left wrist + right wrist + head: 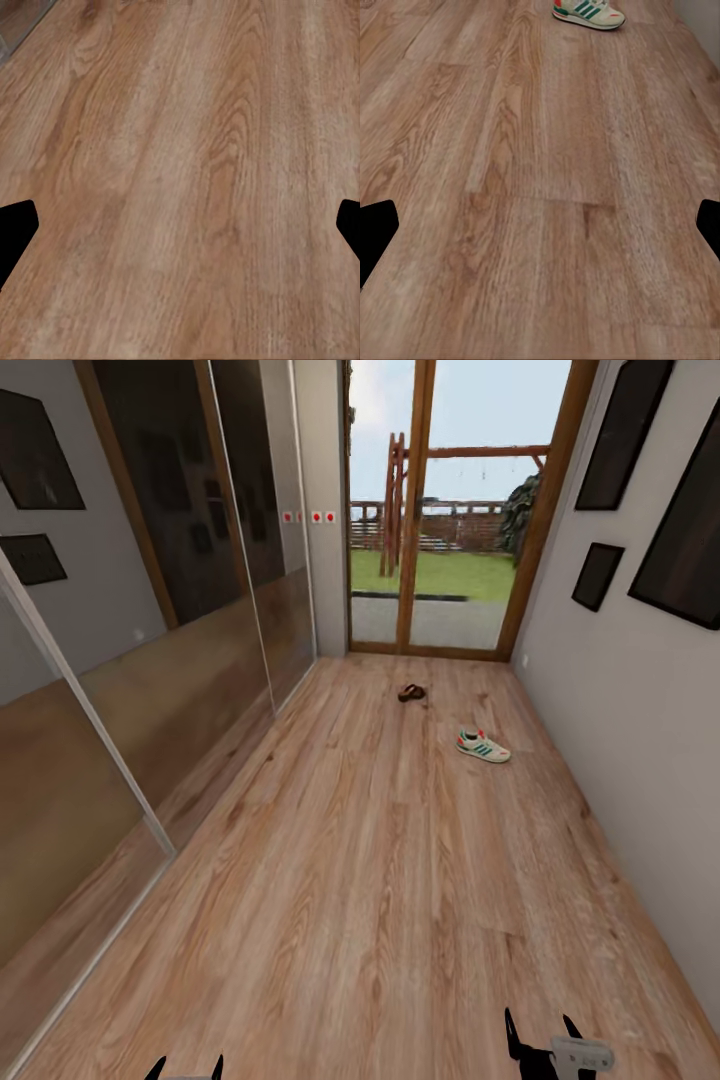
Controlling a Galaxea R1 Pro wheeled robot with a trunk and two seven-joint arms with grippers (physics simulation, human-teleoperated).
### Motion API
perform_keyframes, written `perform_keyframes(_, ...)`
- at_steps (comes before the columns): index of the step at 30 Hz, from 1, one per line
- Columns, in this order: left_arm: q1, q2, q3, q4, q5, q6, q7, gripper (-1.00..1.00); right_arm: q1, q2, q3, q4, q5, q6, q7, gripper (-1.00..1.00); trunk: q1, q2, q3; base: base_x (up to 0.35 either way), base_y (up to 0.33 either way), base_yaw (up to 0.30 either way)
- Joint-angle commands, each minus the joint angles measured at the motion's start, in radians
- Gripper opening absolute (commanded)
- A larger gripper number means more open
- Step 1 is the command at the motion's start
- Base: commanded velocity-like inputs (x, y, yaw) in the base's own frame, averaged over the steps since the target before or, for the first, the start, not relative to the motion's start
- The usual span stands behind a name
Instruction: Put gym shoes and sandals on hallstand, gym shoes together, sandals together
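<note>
One white gym shoe [483, 746] with green stripes and a red heel lies on the corridor floor [380, 880], far ahead and toward the right wall. The right wrist view catches the same gym shoe [589, 13] at the far end of the planks. Farther off, near the glass door, lies a brown sandal [411, 692]. Both grippers hang low over bare planks, well short of the footwear. My left gripper [185, 1069] and right gripper [543, 1036] are open, with nothing between the fingers. The hallstand is out of view.
Mirrored sliding wardrobe doors [170, 660] line the left side. A grey wall [630, 740] with dark picture frames runs along the right. A glass door [440, 520] with a wooden frame closes the far end, garden beyond.
</note>
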Motion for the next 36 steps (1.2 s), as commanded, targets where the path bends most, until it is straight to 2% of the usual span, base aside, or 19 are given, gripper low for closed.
perform_keyframes(1, -0.001, -0.001, 0.009, 0.001, -0.004, -0.003, -0.008, 1.0, -0.001, 0.0, -0.008, 0.001, 0.002, -0.003, 0.009, 1.0, 0.0, 0.0, -0.001, 0.34, 0.0, 0.0)
perform_keyframes(36, -0.001, -0.001, 0.009, -0.001, -0.004, -0.003, -0.008, 1.0, -0.001, -0.001, -0.008, 0.001, 0.002, -0.003, 0.009, 1.0, 0.0, 0.0, -0.001, 0.34, 0.0, 0.0)
